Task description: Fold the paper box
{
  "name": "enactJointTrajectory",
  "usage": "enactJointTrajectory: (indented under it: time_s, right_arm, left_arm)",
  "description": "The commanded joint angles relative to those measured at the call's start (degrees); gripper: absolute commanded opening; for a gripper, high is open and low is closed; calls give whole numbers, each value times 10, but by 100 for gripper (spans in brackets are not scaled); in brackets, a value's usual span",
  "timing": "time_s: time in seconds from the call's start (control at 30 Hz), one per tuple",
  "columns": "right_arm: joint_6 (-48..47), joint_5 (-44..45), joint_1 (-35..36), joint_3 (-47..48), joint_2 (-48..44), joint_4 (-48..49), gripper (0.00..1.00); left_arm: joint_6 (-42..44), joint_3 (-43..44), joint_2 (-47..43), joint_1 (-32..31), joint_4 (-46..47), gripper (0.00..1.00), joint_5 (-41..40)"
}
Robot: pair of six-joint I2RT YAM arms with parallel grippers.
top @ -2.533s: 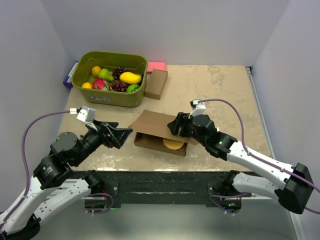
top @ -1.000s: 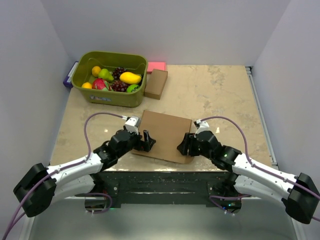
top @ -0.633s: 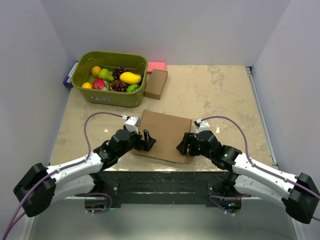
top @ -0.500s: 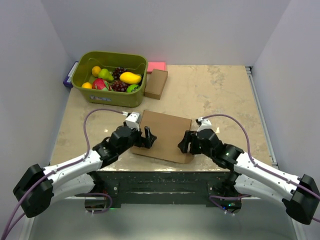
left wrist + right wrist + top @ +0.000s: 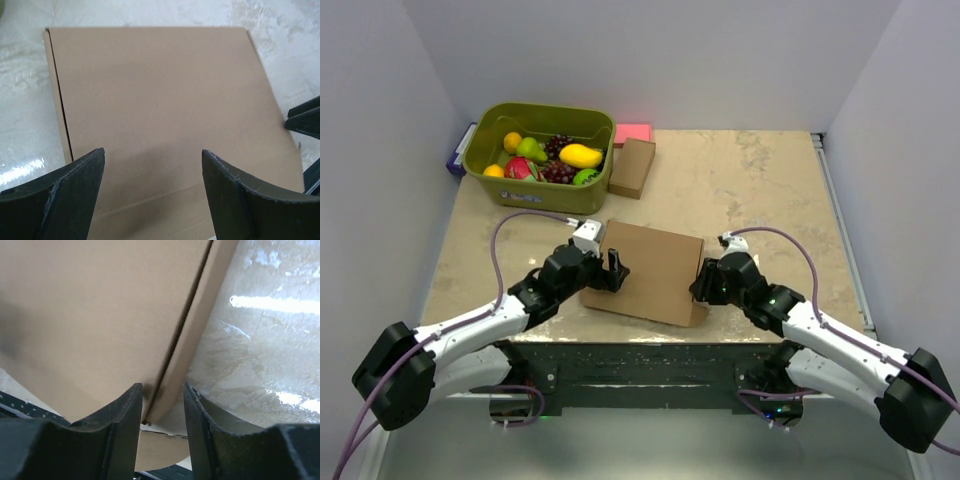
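Now, brown cardboard paper box [image 5: 655, 268]: lid [image 5: 160, 90] newly lying shut; folding finishing.
Left gripper [image 5: 617, 272]: gaping, empty.
Right gripper [image 5: 703, 283]: straddling edge [image 5: 195, 340], grip unclear.

White arms [image 5: 470, 325], black joints, trailing purple cables [image 5: 765, 229].

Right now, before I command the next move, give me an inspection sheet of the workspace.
Surface: beige marbled table, glare patches, no spills seen.
Job's things: paper box lies closed, lid down, near the front edge.
Clutter: green bin holding fruit, small cardboard box, pink block, blue item beside the bin; all behind the paper box, apart from it.
Grippers: left gripper open over the lid's left part; right gripper narrow, straddling a corner of the box's right side wall, grip unclear.
Cables: purple cables arch over both arms, not lying on the box.
Surroundings: plain grey walls; nothing else seen.
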Motion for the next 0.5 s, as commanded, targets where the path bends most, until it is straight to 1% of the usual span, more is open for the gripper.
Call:
enactJointTrajectory:
  time_s: [0.0, 0.13, 0.27, 0.33, 0.4, 0.43, 0.47]
  right_arm:
    - [4, -10, -1, -23, 16, 24, 41]
    - [11, 4, -1, -34, 22, 17, 41]
    - [14, -6, -1, -38, 2, 26, 43]
    - [19, -31, -1, -31, -10, 29, 48]
    - [27, -39, -2, -27, -31, 45, 55]
    - [29, -42, -2, -24, -37, 50, 61]
    - [30, -42, -4, -20, -39, 50, 64]
  left_arm:
    - [-7, -22, 15, 2, 46, 83, 16]
    - [-16, -33, 22, 2, 59, 83, 16]
    - [-19, -25, 19, 2, 57, 84, 18]
    - [-17, -9, 8, 3, 44, 86, 16]
    - [-11, 10, -3, 5, 33, 88, 16]
    - [-9, 17, -15, 12, 24, 90, 21]
    - [-9, 22, -21, 18, 21, 90, 26]
